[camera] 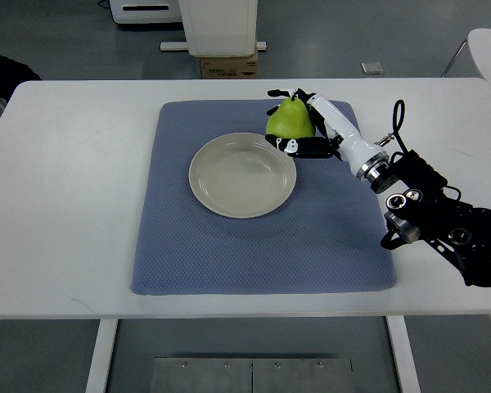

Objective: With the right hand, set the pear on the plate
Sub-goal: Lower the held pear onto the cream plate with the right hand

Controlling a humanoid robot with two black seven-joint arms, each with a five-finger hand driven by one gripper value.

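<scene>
A green pear is held at the far right part of the blue mat, just beyond the right rim of the beige plate. My right hand comes in from the right edge and its black fingers are curled around the pear, one set behind it and one below it. I cannot tell whether the pear rests on the mat or is lifted a little. The plate holds nothing. The left arm does not show.
The blue mat lies on a white table. A cardboard box and a white stand stand on the floor beyond the table's far edge. A white chair shows at the top right.
</scene>
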